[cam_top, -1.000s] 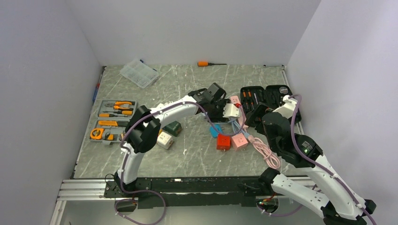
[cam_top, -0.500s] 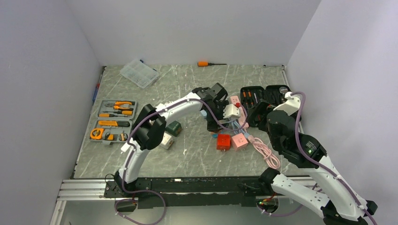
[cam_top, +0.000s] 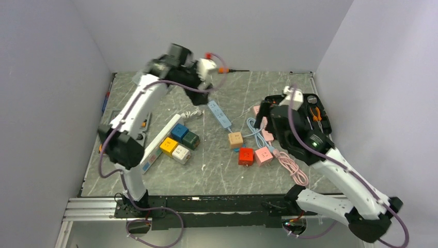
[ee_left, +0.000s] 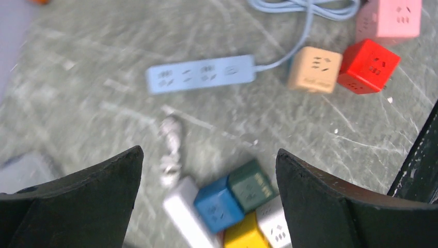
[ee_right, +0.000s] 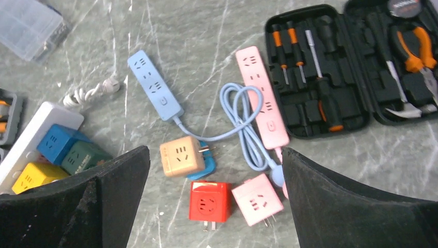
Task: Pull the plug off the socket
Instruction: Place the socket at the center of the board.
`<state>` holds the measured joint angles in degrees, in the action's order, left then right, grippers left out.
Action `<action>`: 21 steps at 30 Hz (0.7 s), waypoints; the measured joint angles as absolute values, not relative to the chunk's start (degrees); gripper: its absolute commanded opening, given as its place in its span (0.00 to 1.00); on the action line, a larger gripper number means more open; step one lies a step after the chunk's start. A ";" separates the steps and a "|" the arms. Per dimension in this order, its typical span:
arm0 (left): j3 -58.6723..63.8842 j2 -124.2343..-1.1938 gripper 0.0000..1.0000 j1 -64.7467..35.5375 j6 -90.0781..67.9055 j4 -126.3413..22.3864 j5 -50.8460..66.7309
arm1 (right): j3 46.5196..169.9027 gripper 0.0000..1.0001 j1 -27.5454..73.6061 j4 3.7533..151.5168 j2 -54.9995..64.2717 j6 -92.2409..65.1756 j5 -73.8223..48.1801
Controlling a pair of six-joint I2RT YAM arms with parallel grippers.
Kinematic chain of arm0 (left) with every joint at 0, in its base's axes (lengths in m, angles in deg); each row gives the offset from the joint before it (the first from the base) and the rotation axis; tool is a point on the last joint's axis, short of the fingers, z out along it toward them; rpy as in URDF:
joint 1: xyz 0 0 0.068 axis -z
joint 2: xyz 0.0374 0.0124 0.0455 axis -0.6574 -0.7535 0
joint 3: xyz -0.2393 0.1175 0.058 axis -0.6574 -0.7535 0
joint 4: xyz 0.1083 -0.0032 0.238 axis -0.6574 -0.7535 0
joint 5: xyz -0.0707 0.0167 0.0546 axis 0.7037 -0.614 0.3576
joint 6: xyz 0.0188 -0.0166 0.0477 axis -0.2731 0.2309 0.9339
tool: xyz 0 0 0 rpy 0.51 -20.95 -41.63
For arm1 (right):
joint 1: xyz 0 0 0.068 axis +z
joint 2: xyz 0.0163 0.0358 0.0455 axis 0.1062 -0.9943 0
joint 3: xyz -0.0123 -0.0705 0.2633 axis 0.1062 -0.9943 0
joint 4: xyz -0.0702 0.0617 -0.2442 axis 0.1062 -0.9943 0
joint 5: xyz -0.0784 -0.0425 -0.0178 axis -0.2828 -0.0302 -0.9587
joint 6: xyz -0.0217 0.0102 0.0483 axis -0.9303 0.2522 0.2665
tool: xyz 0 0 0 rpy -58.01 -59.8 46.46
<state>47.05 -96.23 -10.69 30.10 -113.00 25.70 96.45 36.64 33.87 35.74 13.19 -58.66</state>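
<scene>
A blue power strip (cam_top: 219, 114) lies mid-table, and its blue cord loops right. A tan cube socket (ee_right: 181, 156) lies with bare prongs against a blue plug (ee_right: 205, 168). It also shows in the left wrist view (ee_left: 315, 70). A red cube (ee_right: 209, 201) and a pink cube (ee_right: 257, 199) lie below it with their prongs bare. My left gripper (ee_left: 209, 155) is open and empty, raised high over the back left (cam_top: 205, 87). My right gripper (ee_right: 215, 152) is open and empty, high above the cubes (cam_top: 263, 111).
A pink strip (ee_right: 261, 95) with a coiled pink cord (cam_top: 292, 168) lies right of centre. An open black tool case (ee_right: 330, 67) is at the right. A white strip (cam_top: 157, 142) holds blue (ee_left: 218, 203), green, yellow and white cubes. An orange screwdriver (cam_top: 223, 70) lies at the back.
My left arm has lifted off the sockets at mid-table and swung up to the back left, uncovering the blue strip. A tan cube now lies by the blue plug. My right gripper moved left.
</scene>
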 measured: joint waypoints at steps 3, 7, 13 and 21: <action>45.66 -90.29 0.99 -20.77 28.61 -114.33 28.41 | 98.60 1.00 36.62 36.63 29.16 10.94 -56.45; 34.68 -82.90 0.99 -35.76 27.63 -115.60 33.88 | 101.31 1.00 36.62 40.80 22.82 8.30 -50.81; 14.31 -76.91 0.99 -49.95 32.02 -117.85 35.43 | 104.15 1.00 36.62 52.76 15.70 7.14 -38.00; -4.05 -63.08 0.99 -50.23 38.54 -117.91 33.50 | 114.09 1.00 37.41 59.71 -2.81 5.50 -22.90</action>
<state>-4.05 -63.08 -50.23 38.54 -117.91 33.50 114.09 37.41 59.71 -2.81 5.50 -22.90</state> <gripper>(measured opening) 0.994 0.997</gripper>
